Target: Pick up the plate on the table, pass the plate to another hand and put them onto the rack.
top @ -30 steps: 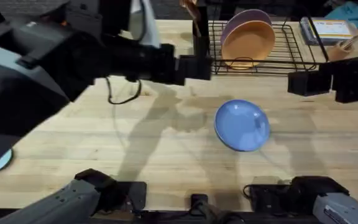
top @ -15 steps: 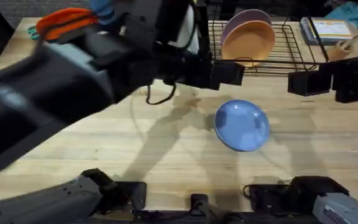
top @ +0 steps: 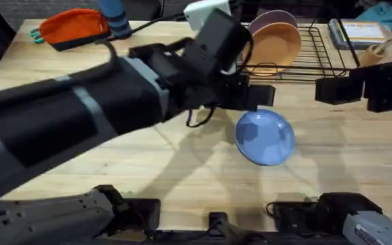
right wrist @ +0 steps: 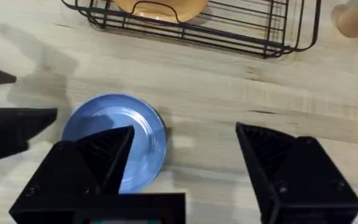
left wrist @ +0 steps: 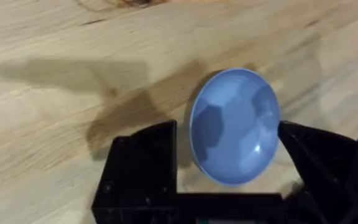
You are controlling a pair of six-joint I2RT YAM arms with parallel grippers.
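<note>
Plate (top: 265,137) sits flat on the table (top: 148,163), right of centre in the overhead frame, with the rack (top: 305,58) up along the top edge already holding an orange plate (top: 271,45) and a purple plate (top: 267,22) behind it. So nothing's been lifted yet; this looks like the approach for the first pick.

Left gripper (left wrist: 229,155) is spread wide open, and in its own wrist view the two black fingers sit either side of the blue disc (whether it's above the plate or already down at rim level is hard to tell). Right gripper (right wrist: 185,165) is open too, empty, parked at the right edge of the overhead frame.

To do this step well, the left arm probably wants to catch the raised rim at one edge rather than squeezing across the whole plate. Glossy glaze looks slippery, so a firm bite matters, leaving plenty of free rim for the right gripper to take at the handover.
</note>
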